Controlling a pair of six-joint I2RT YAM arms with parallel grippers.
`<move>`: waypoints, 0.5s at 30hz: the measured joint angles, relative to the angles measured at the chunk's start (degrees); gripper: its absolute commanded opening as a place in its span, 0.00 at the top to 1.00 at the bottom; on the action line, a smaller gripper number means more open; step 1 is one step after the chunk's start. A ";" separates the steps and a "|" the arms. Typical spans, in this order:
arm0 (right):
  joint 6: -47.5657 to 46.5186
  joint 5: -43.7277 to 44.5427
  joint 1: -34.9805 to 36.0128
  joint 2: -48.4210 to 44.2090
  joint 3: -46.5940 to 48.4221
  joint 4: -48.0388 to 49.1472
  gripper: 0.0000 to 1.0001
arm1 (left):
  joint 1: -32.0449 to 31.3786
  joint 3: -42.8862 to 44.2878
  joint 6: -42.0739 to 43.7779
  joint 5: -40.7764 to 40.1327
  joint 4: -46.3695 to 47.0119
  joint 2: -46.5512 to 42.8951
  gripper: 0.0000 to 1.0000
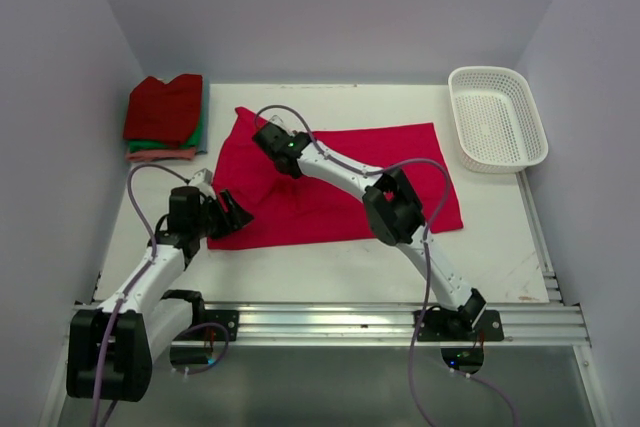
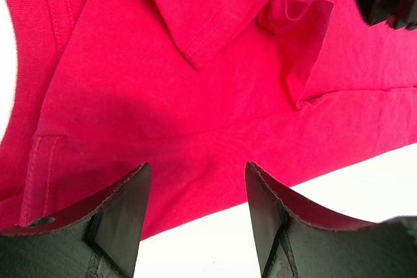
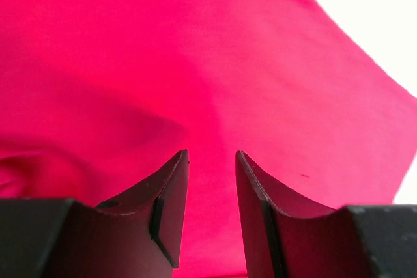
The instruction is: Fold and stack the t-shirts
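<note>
The pink t-shirt (image 1: pixel 340 182) lies spread mid-frame in the top view. It looks limp, light and quick to bunch, so its lower-left hem seems the best hold. The left gripper (image 1: pixel 236 215) hangs there, wide and empty. The right gripper (image 1: pixel 268 135), narrower and also empty, is over the shirt's upper-left part.

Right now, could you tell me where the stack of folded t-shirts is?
In the top view, the folded stack sits at the far left corner of the table, just left of the spread crimson t-shirt.

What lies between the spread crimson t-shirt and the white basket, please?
Only a narrow strip of bare table separates the crimson t-shirt from the white basket; the top external view shows them apart.
</note>
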 measured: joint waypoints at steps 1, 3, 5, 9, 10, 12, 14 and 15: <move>0.00 1.38 -0.17 -0.22 -0.22 0.13 0.61 | -0.13 0.00 0.00 -0.04 0.13 0.15 0.37; 0.11 3.52 -0.31 -1.33 -1.29 0.39 0.62 | -0.33 0.00 0.00 -0.04 0.37 0.37 0.37; 0.52 4.00 -0.28 -3.89 -3.63 0.76 0.71 | -0.48 0.00 0.00 -0.09 0.81 0.68 0.37; 1.22 1.66 0.31 -12.70 -11.13 3.39 1.00 | -0.57 -0.02 0.00 -0.26 1.44 1.55 0.38; 1.75 -0.13 0.59 -15.26 -12.66 4.09 1.00 | -0.61 -0.13 -0.02 -0.37 1.53 1.60 0.39; 2.69 -5.90 1.05 -19.89 -14.25 5.35 1.00 | -0.66 -0.46 -0.07 -0.63 1.84 1.60 0.42; 3.80 -12.07 1.31 -23.10 -14.99 7.13 1.00 | -0.66 -0.87 -0.31 -0.98 2.03 1.57 0.44; 4.55 -16.35 1.40 -24.26 -15.19 8.22 1.00 | -0.68 -0.92 -0.48 -1.18 1.99 1.55 0.44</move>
